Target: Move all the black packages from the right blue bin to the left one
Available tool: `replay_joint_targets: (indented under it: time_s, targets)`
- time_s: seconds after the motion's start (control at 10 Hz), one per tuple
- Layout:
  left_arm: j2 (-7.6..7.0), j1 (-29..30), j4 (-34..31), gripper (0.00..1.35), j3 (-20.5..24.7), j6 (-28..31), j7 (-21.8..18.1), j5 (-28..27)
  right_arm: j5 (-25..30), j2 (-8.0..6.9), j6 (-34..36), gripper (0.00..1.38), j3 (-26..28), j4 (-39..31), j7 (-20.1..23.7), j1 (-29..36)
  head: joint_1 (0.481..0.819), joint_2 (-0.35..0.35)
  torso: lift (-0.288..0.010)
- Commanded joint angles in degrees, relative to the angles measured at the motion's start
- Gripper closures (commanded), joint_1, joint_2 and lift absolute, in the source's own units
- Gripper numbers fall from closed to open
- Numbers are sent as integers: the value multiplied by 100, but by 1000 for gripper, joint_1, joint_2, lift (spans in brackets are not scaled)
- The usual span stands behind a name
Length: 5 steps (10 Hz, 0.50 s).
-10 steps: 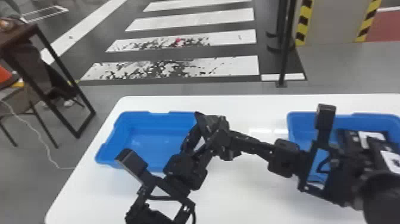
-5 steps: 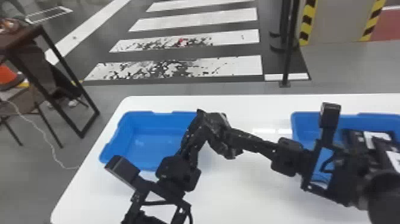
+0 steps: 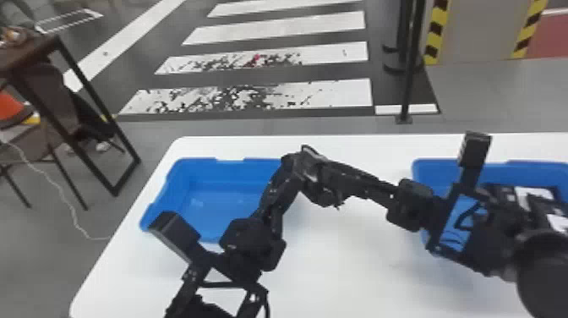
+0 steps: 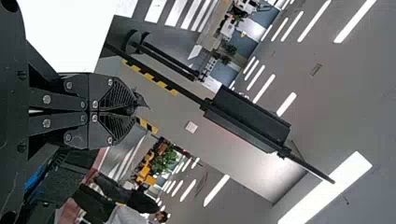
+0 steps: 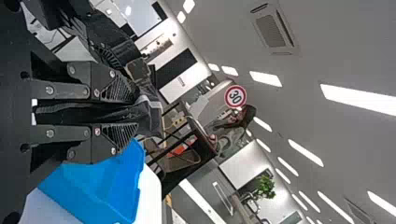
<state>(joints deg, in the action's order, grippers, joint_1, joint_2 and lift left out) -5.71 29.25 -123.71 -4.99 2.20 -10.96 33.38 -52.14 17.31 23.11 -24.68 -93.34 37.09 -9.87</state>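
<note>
Head view: two blue bins, left bin (image 3: 211,198) at 8 o'clock, right bin (image 3: 520,169) at 3, holding at least two black packages (image 3: 534,196). Left gripper (image 3: 291,169) and right gripper (image 3: 348,177) sit close together, mid-view.

Left wrist: fingers together, can't tell if they've got hold of anything.

Right wrist: parted fingers are letting go of one black package (image 5: 147,114).

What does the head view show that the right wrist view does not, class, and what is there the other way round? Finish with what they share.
Head view: the right blue plastic bin with white-labelled black packages, and a white-striped floor crossing.

Right wrist view: a round, red-rimmed sign, a leafy green plant and long white ceiling lights.

Both: the left blue plastic bin, the smooth white table and the right black gripper, whose fingers are letting go of a shiny black package in the wrist view.
</note>
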Motion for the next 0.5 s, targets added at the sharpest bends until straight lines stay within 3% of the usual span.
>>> replay_joint_targets:
  time_s: [0.0, 0.1, 0.3, 0.4]
  targets:
    - [17, 0, -11, 1223, 76, -94, 41, -116, -134, -8, -117, 364, 0, 187, 0, -26, 695, 228, -140]
    - [52, -43, 3, 1223, 202, -122, 173, -321, -259, -8, -117, 42, 0, 299, 0, -12, 695, 227, -140]
    - [140, -268, 481, 1223, 533, -418, 525, -1007, -396, 1, -174, 137, 46, 328, 8, 87, 695, 251, -140]
    - [201, -591, 1086, 1223, 796, -797, 683, -1681, -408, 1, -174, 145, 91, 328, 8, 157, 695, 275, -140]
